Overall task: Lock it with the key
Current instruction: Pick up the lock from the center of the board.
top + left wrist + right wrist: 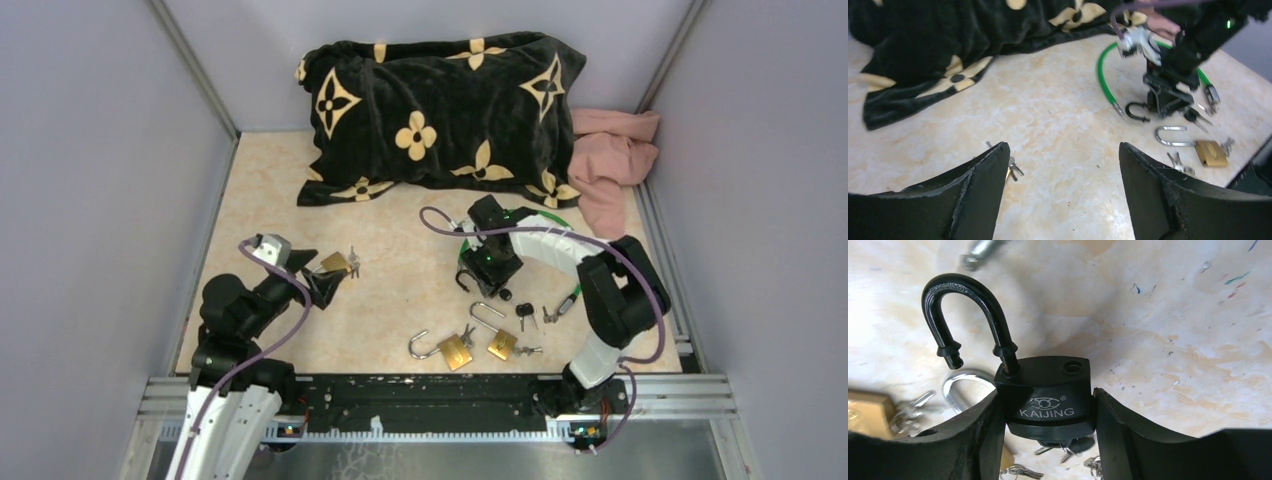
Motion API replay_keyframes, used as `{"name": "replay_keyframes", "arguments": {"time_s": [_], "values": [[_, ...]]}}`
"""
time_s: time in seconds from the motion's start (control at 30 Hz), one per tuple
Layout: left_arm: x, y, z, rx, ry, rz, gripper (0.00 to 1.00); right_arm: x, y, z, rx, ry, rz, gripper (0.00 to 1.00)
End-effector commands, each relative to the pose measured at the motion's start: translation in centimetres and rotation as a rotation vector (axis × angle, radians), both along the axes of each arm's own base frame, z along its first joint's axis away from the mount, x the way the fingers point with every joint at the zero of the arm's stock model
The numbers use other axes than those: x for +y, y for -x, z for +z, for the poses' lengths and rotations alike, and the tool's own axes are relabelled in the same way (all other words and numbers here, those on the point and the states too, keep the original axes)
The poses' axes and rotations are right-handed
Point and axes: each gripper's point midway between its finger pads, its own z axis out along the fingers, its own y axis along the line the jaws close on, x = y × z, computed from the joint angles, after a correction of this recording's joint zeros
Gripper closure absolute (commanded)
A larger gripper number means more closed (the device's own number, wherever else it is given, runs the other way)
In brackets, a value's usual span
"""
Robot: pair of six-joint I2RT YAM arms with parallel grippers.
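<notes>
right wrist: brass padlock (865,407), keys (910,407) beside black padlock (1048,390)

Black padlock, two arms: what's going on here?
The right gripper grips the black padlock by its body; its shackle stands open. The left gripper hangs open and empty beside a brass padlock with keys. Two more brass padlocks lie open near the arms.
</notes>
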Motion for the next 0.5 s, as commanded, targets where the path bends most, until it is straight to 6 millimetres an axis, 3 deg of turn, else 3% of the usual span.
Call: {"name": "replay_keyframes", "arguments": {"time_s": [0.0, 0.13, 0.27, 0.47], "values": [[-3.5, 2.4, 1.6, -0.108, -0.106, -0.312, 0.16, 4.2, -2.0, 7.8, -0.183, -0.265, 0.094, 1.00], [-5.7, 5.0, 1.2, -0.185, -0.259, -0.630, 0.17, 5.9, -0.7, 10.3, -0.144, -0.384, 0.109, 1.00], [-6.1, 5.0, -0.3, -0.185, -0.390, -0.752, 0.21, 8.5, 0.5, 12.9, -0.143, -0.510, 0.127, 1.00], [-7.9, 3.7, -0.8, 0.006, -0.414, -0.837, 0.25, 16.1, 5.2, 16.5, -0.196, -0.635, 0.336, 1.00]]}}
